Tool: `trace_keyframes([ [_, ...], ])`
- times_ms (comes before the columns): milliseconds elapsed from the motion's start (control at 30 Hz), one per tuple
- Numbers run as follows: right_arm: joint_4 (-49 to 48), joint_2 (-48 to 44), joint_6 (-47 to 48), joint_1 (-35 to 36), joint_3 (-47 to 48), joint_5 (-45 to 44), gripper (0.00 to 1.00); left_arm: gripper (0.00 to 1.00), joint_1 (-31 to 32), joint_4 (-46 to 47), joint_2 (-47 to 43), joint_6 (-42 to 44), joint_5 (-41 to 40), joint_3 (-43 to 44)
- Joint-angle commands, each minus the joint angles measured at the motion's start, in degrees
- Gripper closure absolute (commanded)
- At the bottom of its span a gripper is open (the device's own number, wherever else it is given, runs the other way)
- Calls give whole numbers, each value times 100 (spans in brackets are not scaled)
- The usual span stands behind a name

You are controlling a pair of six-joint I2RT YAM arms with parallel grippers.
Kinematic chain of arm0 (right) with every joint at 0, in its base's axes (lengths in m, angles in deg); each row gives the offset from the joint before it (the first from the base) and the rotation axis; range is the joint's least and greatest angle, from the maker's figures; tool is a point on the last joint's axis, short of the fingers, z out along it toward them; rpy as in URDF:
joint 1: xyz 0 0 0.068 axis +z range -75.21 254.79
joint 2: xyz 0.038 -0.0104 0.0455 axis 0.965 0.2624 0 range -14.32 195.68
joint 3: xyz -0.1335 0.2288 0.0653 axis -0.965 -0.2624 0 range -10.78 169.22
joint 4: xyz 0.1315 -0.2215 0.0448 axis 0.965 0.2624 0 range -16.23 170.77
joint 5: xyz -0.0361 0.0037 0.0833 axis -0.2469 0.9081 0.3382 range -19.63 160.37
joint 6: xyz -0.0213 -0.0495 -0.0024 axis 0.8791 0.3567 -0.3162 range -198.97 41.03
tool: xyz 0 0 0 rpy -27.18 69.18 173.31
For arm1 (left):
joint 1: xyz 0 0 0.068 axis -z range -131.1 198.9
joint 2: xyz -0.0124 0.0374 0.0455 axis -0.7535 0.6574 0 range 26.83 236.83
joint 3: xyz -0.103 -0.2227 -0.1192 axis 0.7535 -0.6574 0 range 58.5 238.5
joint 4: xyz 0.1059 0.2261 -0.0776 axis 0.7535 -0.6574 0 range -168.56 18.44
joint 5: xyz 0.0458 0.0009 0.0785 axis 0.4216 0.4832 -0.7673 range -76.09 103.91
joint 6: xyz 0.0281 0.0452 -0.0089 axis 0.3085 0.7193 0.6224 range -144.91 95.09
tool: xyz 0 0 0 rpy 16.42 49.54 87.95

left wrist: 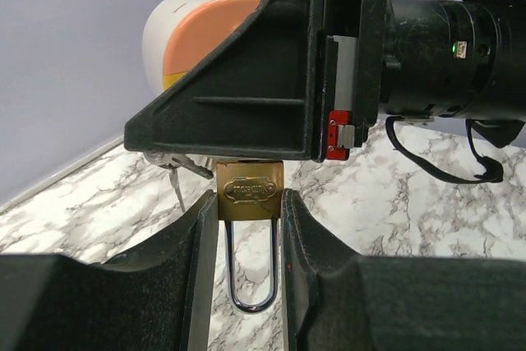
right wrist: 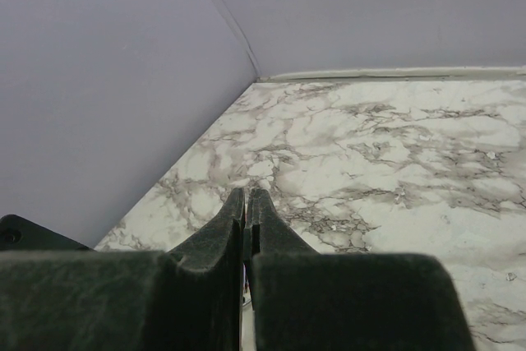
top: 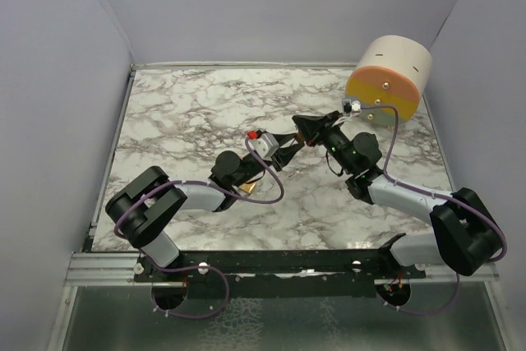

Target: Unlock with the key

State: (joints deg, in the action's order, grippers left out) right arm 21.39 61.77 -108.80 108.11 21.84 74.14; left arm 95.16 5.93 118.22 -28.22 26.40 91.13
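My left gripper [left wrist: 249, 207] is shut on a brass padlock [left wrist: 250, 191], gripping its body on both sides. The steel shackle [left wrist: 251, 273] hangs toward the camera and looks closed. My right gripper [left wrist: 246, 133] sits right over the far end of the padlock, hiding the keyhole. In the right wrist view its fingers [right wrist: 246, 203] are pressed together on a thin dark sliver, the key [right wrist: 246, 244]. A spare key on a ring [left wrist: 176, 174] dangles to the left. In the top view the two grippers [top: 289, 144] [top: 306, 127] meet tip to tip at mid-table.
A white cylinder with an orange and yellow face [top: 390, 80] lies at the back right corner, close behind the right arm; it also shows in the left wrist view [left wrist: 193, 34]. Grey walls enclose the marble table [top: 197, 113] on three sides.
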Motion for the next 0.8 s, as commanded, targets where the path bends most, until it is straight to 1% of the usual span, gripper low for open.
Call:
trace_keyframes([
  [0,-237,51,-58,25,113,-10,99,100,42,-66,104,-31,366,249],
  [133,-245,46,-67,25,113,-8,99,100,41,-128,149,-34,488,271],
  [767,-205,6,-138,25,30,115,99,100,49,-183,90,254,231,300],
])
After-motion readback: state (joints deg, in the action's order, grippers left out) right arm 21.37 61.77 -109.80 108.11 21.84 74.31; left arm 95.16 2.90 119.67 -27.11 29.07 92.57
